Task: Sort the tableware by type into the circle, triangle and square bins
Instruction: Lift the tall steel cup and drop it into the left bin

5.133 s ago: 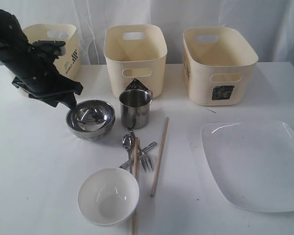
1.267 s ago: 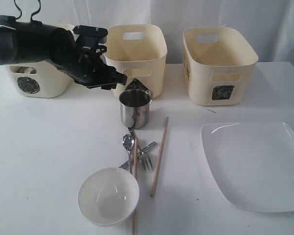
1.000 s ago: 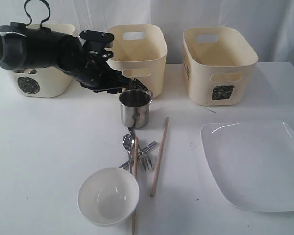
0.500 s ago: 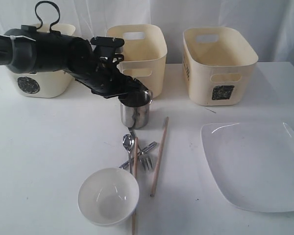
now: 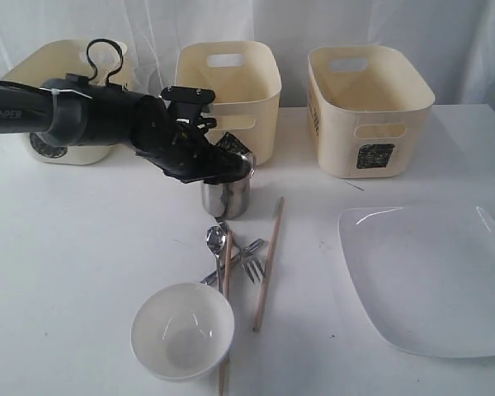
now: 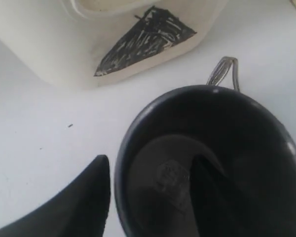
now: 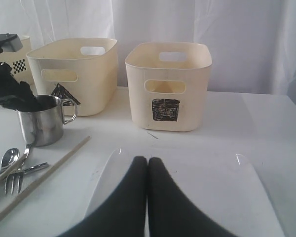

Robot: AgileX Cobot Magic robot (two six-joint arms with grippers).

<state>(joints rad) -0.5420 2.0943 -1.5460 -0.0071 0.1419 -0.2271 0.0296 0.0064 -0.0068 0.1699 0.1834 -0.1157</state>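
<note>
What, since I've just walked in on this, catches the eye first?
The black left gripper straddles the rim of a steel mug, one finger inside, just in front of the triangle tub. On the right of the exterior view lies a large white square plate, the biggest thing on the table.

The left gripper point(image 5: 229, 169) straddled the mug point(image 5: 227, 196) wall with its jaws apart. The triangle tub point(image 6: 113, 44) stood close beyond it, blocking that side. Opposite, past the mug, lay the spoon point(image 5: 214, 241), fork point(image 5: 246, 266) and chopsticks point(image 5: 268, 264). Beneath its arm the table point(image 5: 82, 239) was bare.
</note>
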